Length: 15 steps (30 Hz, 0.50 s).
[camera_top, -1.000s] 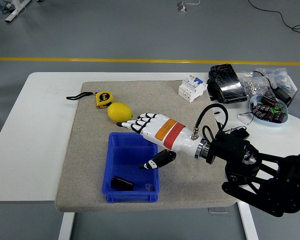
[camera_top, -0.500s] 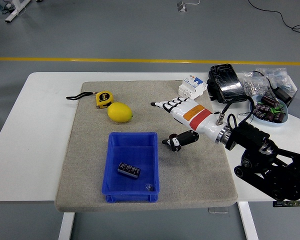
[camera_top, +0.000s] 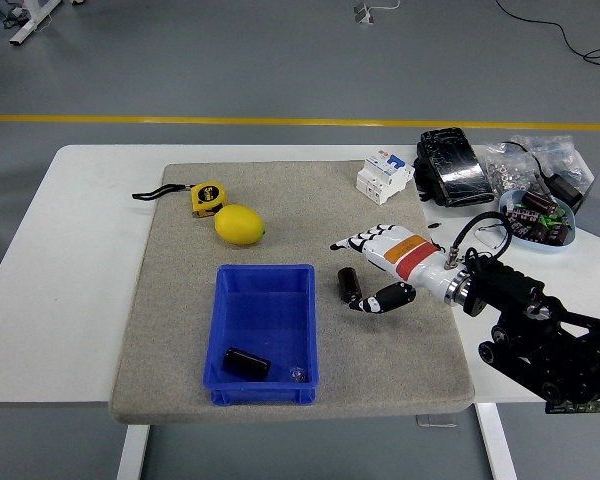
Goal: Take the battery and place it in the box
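Battery [camera_top: 349, 285]: you've got a dark cylinder standing/lying on the grey mat [camera_top: 170, 330], just right of the blue box [camera_top: 266, 281], outside it, close to its right wall; a second dark battery-like item [camera_top: 247, 363] lies inside the box near its front-left corner, w/ a small shiny bit just right of it; can't tell what that bit is.

Right hand [camera_top: 388, 268]: your white-shelled hand comes in from the lower right, forearm black, wrist angled up-left across the mat; palm faces roughly down-left; fingers [camera_top: 357, 241] stretched out flat, pointing left, thumb [camera_top: 382, 299] dropped below and apart from them; hand's spread, holding nothing; the battery sits in the gap between fingers and thumb, near both, but contact isn't clear from this view.

Left arm: not visible.

Elsewhere on the mat: lemon [camera_top: 239, 224] above the box, yellow tape measure [camera_top: 207, 198] just up-left of it, strap trailing left; white circuit breaker [camera_top: 384, 176] at the mat's far right edge; black pouch [camera_top: 453, 166] beside it; blue bowl of parts [camera_top: 537, 221] further right on the white table [camera_top: 50, 290].
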Each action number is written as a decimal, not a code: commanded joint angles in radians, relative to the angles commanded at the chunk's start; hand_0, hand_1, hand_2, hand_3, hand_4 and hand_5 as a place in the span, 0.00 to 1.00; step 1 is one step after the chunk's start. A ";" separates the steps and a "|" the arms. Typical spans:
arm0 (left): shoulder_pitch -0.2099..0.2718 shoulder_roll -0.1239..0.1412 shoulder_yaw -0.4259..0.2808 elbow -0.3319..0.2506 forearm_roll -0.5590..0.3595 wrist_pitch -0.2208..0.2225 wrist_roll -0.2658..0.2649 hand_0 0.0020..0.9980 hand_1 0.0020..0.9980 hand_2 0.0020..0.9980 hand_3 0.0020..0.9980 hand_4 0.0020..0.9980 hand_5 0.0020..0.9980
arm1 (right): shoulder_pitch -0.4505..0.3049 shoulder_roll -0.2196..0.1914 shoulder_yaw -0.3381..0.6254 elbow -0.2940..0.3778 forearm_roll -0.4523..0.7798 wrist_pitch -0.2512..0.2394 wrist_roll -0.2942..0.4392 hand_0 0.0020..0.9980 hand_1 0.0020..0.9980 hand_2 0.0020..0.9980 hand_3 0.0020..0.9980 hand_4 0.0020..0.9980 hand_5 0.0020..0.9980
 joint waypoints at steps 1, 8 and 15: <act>-0.004 -0.002 -0.001 0.000 0.006 -0.001 0.003 0.55 0.55 0.63 0.58 0.63 0.60 | 0.006 0.010 -0.007 -0.024 0.016 0.002 0.001 0.78 0.72 0.79 0.85 0.91 0.35; -0.010 -0.005 0.009 0.000 -0.013 0.003 -0.003 0.56 0.55 0.63 0.58 0.63 0.61 | 0.018 0.040 -0.036 -0.093 0.062 -0.002 0.008 0.73 0.68 0.75 0.83 0.91 0.36; -0.016 -0.007 0.013 -0.001 -0.016 0.002 -0.003 0.56 0.56 0.63 0.58 0.63 0.60 | 0.021 0.071 -0.069 -0.142 0.103 -0.004 0.011 0.69 0.66 0.73 0.81 0.90 0.35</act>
